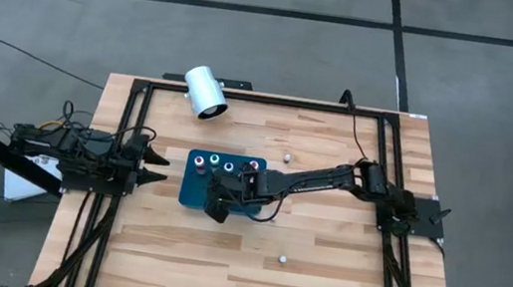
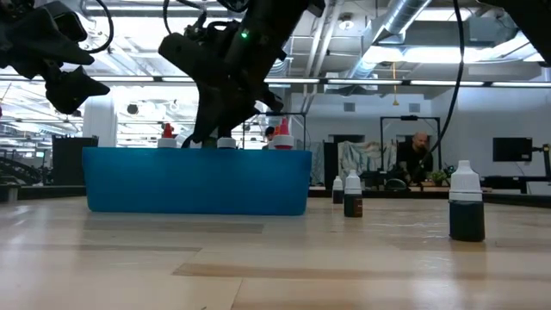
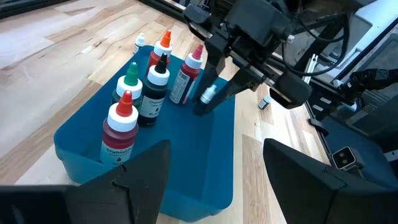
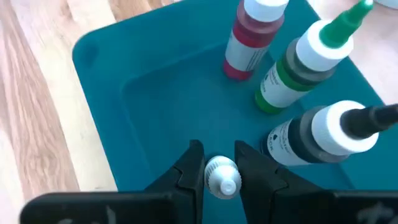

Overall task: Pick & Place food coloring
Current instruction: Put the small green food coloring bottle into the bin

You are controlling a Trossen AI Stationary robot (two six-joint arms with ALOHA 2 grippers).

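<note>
Food coloring bottles stand grouped at one end of a teal rectangular plastic tray [image 1: 191, 193] near the middle of the pale wooden counter [image 1: 320, 263]: a red-filled bottle with a red tip [image 3: 119, 134], a green-capped bottle [image 3: 130, 84], a black-filled bottle with a black tip [image 3: 154, 89], an orange-tipped one [image 3: 163, 48] and a pink-tipped one [image 3: 186, 76]. The right gripper [image 4: 219, 167] reaches down into the tray's bare end, its fingers closed narrowly on a small white-capped bottle [image 4: 222, 177] held just above the tray floor. Three more small bottles lie well apart on the counter outside the tray, one beyond it [image 1: 288, 155], one nearer the front edge [image 1: 281, 259] and one between them. A large white cylinder [image 1: 205, 92] lies at the counter's far edge. The left gripper [image 1: 154, 167] waits just beside the tray's left end, fingers spread wide.
</note>
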